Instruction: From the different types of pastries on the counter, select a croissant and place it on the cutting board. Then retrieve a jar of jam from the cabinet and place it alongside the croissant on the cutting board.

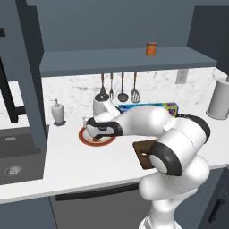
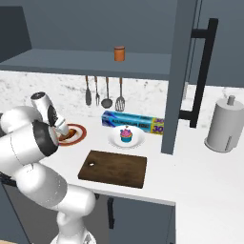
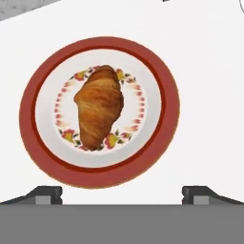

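The gripper (image 3: 122, 193) hangs above the red-rimmed plate (image 3: 33, 143), its fingertips (image 3: 45, 193) spread wide apart and holding nothing. The croissant (image 3: 98, 106) lies at the plate's centre. The cutting board (image 2: 114, 169) lies bare at the counter's (image 2: 200, 176) front edge. The jar of jam (image 2: 119, 53) stands on the cabinet (image 2: 86, 64) ledge.

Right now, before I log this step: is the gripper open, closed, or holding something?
Gripper: open, holding nothing; fingertips spread wide above the croissant on the red-rimmed plate.

Croissant (image 3: 98, 106) flat on red-rimmed plate (image 3: 167, 86); jam jar (image 1: 151, 48) upright on shelf.
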